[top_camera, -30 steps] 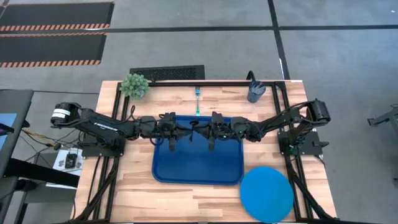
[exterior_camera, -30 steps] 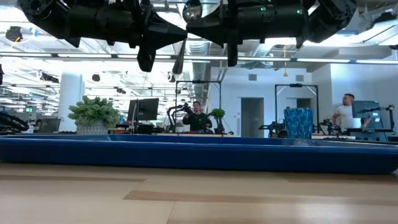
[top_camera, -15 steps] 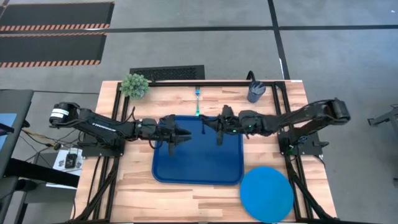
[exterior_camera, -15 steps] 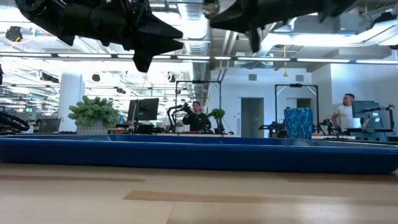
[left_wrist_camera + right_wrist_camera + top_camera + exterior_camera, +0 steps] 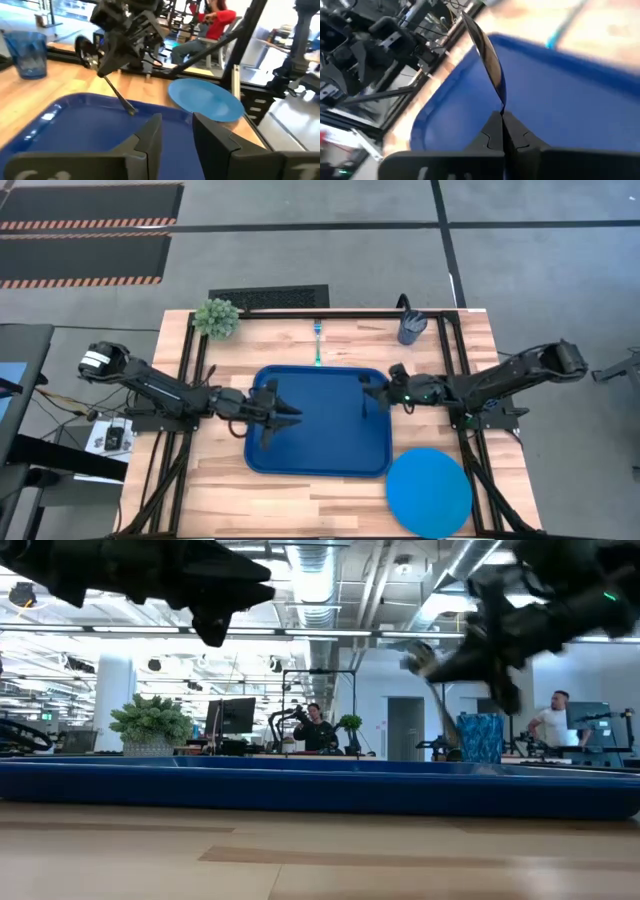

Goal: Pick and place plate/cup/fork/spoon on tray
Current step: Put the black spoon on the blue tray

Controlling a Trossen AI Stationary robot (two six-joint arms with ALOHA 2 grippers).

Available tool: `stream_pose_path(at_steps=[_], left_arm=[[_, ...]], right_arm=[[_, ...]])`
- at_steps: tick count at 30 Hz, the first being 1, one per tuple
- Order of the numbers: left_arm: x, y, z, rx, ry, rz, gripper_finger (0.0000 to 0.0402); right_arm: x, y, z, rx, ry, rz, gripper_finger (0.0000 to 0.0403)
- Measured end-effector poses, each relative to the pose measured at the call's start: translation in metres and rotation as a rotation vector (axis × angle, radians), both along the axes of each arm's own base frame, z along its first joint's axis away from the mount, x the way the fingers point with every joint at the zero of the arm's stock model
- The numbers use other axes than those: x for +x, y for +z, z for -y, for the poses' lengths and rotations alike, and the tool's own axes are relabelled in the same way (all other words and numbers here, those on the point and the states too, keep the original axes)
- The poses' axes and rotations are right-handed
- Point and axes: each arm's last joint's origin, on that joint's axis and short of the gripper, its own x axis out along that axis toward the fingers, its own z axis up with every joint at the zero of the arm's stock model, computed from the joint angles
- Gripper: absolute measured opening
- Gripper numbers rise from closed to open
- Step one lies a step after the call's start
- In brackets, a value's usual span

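Overhead, table-level, two wrist views

fork blurred, tray cut off

One tray, one plate, one cup, one fork, one spoon, one plant.

A small green plant stands at the wooden table's far-left corner, probably potted.
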Motion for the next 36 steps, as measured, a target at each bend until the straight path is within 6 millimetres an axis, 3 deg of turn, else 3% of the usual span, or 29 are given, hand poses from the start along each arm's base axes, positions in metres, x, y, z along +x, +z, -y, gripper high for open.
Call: stream_pose_path(at_steps=[3,7,25,36], left_arm=[[-0.004,-0.003,0.003,-0.011,0.011,0.000,0.0081],[-0.006,-0.003,0.004,-0.015,0.004,0.014,0.0070],[-0.007,-0.003,0.004,-0.018,0.006,0.020,0.0061],[-0.007,-0.003,0.004,-0.019,0.006,0.021,0.0061]], right_arm=[[-0.017,-0.019,-0.006,0.106,-0.040,0.022,0.0001],[-0.026,-0.030,-0.015,0.214,-0.073,0.048,0.0001],[-0.022,-0.068,-0.024,0.429,-0.181,-0.111,0.0004],[-0.021,-0.068,-0.025,0.415,-0.185,-0.133,0.0051]])
